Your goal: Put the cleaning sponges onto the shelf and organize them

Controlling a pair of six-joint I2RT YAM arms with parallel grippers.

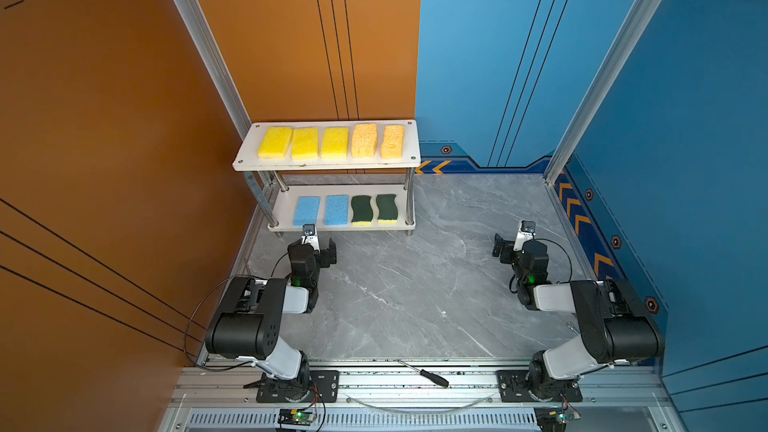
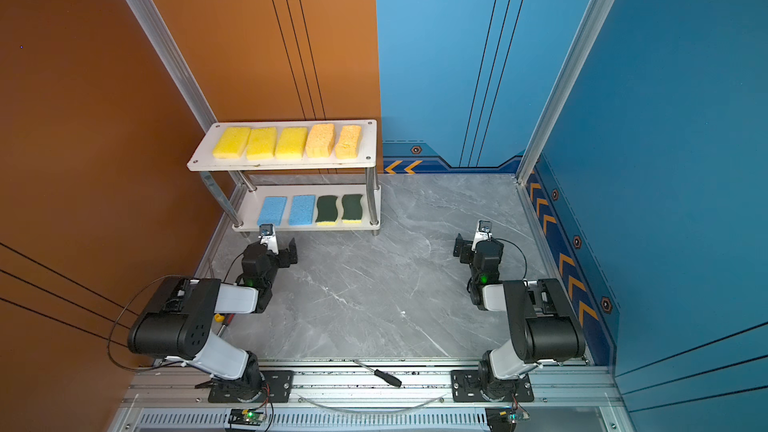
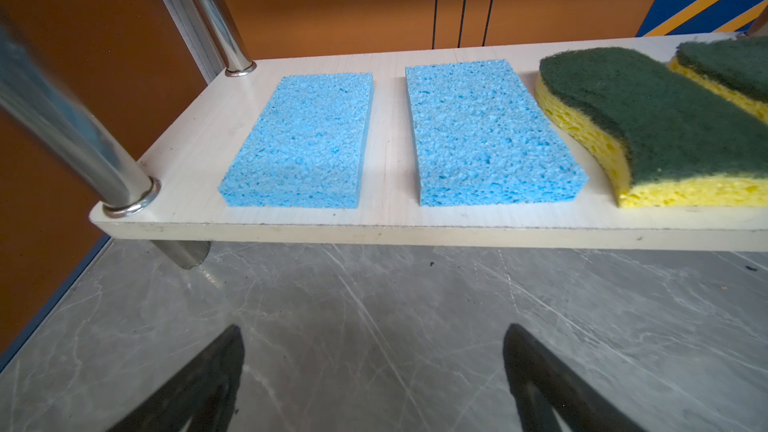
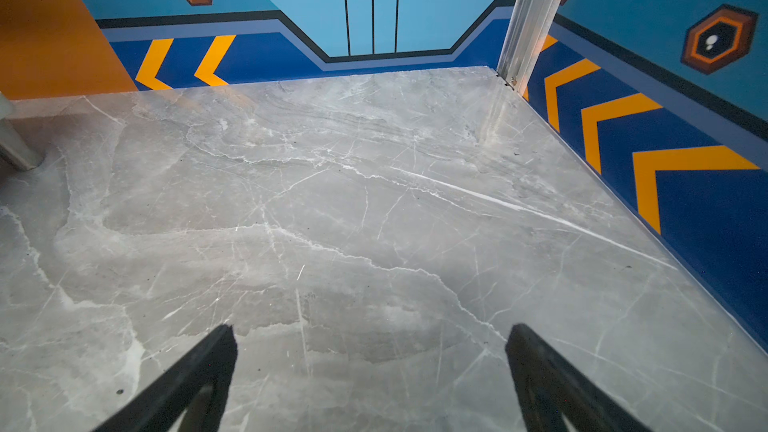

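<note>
Left wrist view: two blue sponges [image 3: 299, 139], two green-topped sponges [image 3: 665, 118] on the shelf [image 3: 374, 230] lower board; external views: three yellow sponges [image 1: 305, 143], two orange sponges [image 1: 365, 140] up top. Left gripper [image 3: 374, 327], right gripper [image 4: 372, 326] gape empty; screwdriver [image 1: 432, 378] past the desk [image 1: 436, 284] front edge.
</note>
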